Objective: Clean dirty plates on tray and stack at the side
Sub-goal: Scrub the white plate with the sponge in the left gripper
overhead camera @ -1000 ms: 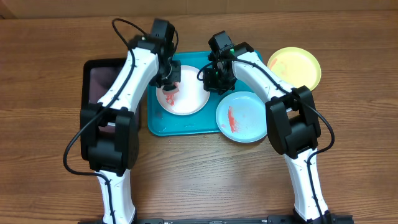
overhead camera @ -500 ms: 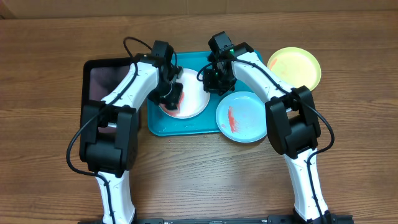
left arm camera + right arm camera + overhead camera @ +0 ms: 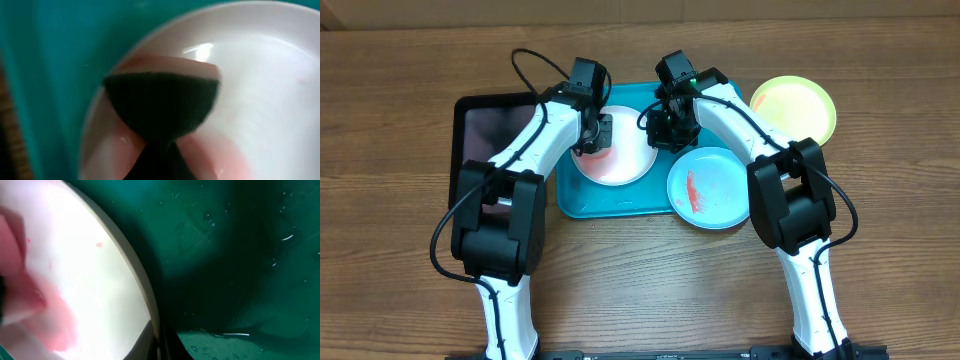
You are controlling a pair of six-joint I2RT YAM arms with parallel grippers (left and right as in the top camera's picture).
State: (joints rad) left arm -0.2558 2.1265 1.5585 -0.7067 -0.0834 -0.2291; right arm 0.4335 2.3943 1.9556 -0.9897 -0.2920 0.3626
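The left gripper (image 3: 592,137) was closed on what looked like a dark wiping pad (image 3: 162,102), though the close wrist view was too blurred to be sure of the material. The pad was pressed down on the white plate (image 3: 625,165), which sat in the upper middle of the turquoise tray (image 3: 620,205).

From overhead the pad stood on the plate's upper-left part, so the unwiped dish lay down and to the right of it. A pink film (image 3: 210,152) showed just below the pad in the left wrist view. Being round, the plate set no preferred stroke line. The left arm was plainly the nearer one for wiping.

The right gripper (image 3: 670,128) was closed and low at the plate's right rim, on the far side from the pad. Whether it pinched the rim could not be told.

The pale blue plate (image 3: 715,190), streaked red, overhung the tray's lower-right edge. The green-rimmed plate (image 3: 793,108) lay on the table at upper right.
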